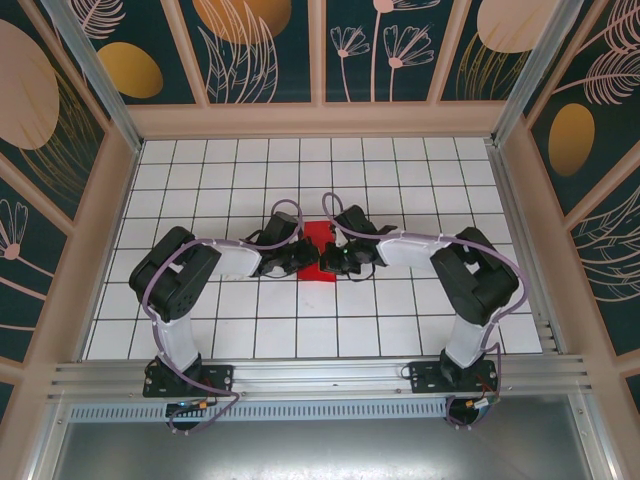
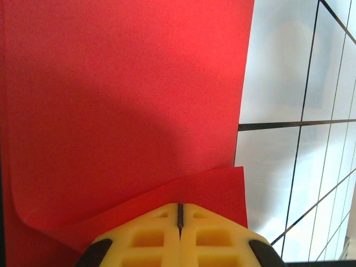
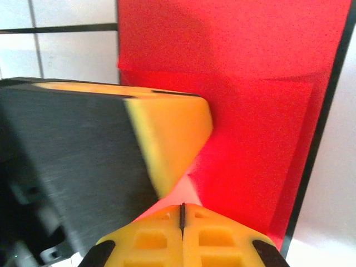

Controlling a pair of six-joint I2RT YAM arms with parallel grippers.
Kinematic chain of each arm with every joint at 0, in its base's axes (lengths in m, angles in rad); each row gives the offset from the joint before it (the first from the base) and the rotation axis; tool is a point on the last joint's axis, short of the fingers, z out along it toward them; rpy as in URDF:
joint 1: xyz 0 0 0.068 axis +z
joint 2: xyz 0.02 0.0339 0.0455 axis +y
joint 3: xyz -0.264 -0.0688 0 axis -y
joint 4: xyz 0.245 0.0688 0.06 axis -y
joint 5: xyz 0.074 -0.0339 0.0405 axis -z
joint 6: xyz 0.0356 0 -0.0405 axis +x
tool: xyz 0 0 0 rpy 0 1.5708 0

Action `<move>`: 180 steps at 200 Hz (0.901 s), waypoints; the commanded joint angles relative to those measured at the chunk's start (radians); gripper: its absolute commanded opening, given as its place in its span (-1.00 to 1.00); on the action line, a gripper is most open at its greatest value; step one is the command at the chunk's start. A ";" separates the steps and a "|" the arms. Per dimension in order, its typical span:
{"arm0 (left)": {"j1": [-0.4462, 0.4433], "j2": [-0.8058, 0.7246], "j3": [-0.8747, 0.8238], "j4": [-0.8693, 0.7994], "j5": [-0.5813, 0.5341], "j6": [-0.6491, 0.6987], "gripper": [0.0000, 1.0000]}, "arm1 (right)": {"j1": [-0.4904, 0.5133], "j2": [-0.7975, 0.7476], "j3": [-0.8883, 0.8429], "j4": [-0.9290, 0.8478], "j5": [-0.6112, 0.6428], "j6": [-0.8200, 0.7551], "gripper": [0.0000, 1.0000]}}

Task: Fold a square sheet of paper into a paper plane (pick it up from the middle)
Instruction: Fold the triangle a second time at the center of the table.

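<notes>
Paper, one red sheet partly folded, lies at the middle of the table. The two grippers meet over it: the left gripper at its 9 o'clock, the right gripper at its 3 o'clock.

In the left wrist view the paper has a straight edge at 3 o'clock against bare white tile, and a folded-over layer lies just ahead of the left gripper, whose fingers are pressed together. In the right wrist view the right gripper is also pressed together over the paper, with the left gripper's yellow pad close at 10 o'clock. Whether either pinches paper I cannot tell.

Open tile runs from the sheet toward 12 and 6 o'clock. The two arms crowd 9 and 3 o'clock. Patterned walls close three sides, and a metal rail runs along 6 o'clock.
</notes>
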 commanded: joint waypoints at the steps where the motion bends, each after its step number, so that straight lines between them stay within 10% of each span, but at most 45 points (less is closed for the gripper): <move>1: 0.004 0.033 -0.048 -0.118 -0.026 -0.005 -1.00 | 0.004 0.022 0.023 -0.020 0.008 0.016 -1.00; 180: 0.004 0.038 -0.058 -0.169 -0.078 -0.008 -1.00 | 0.005 0.018 -0.019 -0.106 0.025 -0.019 -1.00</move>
